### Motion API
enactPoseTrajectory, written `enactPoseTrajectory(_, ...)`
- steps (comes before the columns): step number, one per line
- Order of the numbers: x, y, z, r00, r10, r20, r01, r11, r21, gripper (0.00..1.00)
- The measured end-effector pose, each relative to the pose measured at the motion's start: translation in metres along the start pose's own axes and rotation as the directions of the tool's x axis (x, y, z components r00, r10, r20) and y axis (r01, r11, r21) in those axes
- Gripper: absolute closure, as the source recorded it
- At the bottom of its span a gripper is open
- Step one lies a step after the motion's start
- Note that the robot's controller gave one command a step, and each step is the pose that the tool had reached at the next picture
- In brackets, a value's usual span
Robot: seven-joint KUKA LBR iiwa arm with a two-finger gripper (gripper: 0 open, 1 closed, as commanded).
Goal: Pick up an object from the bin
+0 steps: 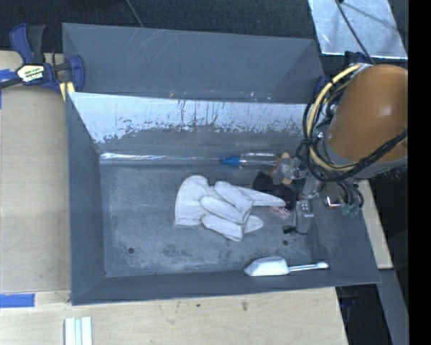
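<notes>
Gripper (297, 221), open or closed I cannot tell, is hovering beside the white glove (214, 207), whose limp cloth is likely risking a slipping pinch.

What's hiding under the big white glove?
The white glove lies on the bin floor. A dark thing shows at its right edge, beside the gripper. Whether it runs under the glove, or anything else lies there, stays covered.
</notes>
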State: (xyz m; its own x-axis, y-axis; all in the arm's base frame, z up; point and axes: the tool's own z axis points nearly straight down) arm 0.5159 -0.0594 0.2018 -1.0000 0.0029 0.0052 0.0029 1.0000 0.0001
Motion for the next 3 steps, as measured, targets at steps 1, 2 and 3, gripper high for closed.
enactPoseTrajectory(1,-0.002,0.0,-0.005,1.0,-0.002,0.009,0.002,1.0,0.001,0.0)
enactPoseTrajectory(2,-0.008,0.021,0.041,0.993,0.121,0.011,-0.121,0.993,-0.001,0.0)
enactPoseTrajectory(3,-0.024,0.05,0.121,0.991,0.136,0.012,-0.136,0.991,-0.001,0.0)
